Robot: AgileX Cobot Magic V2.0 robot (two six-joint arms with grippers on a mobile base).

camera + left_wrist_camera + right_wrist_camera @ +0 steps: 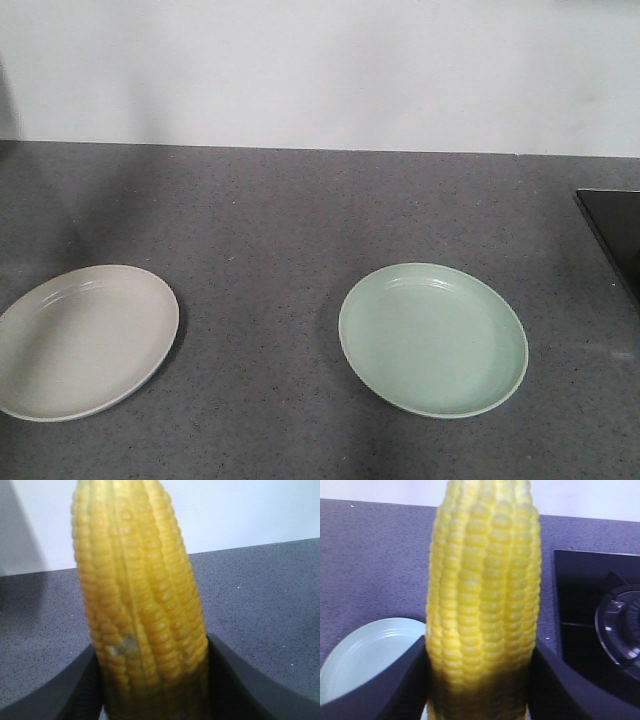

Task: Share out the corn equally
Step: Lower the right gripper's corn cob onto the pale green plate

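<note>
On the speckled dark grey stone counter [300,220], against a plain white wall [320,60], sit a round beige plate [80,340] and a round pale green plate [432,338], well apart. A black glass hob [600,625] lies at the right edge. Each claw is clamped on a bright yellow cob: left gripper [155,680] on one corn cob [140,600], right gripper [480,680] on another cob [485,595], which hangs beside the green plate.

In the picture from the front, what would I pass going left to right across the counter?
Beige plate → green plate → black stovetop at the right edge.
</note>
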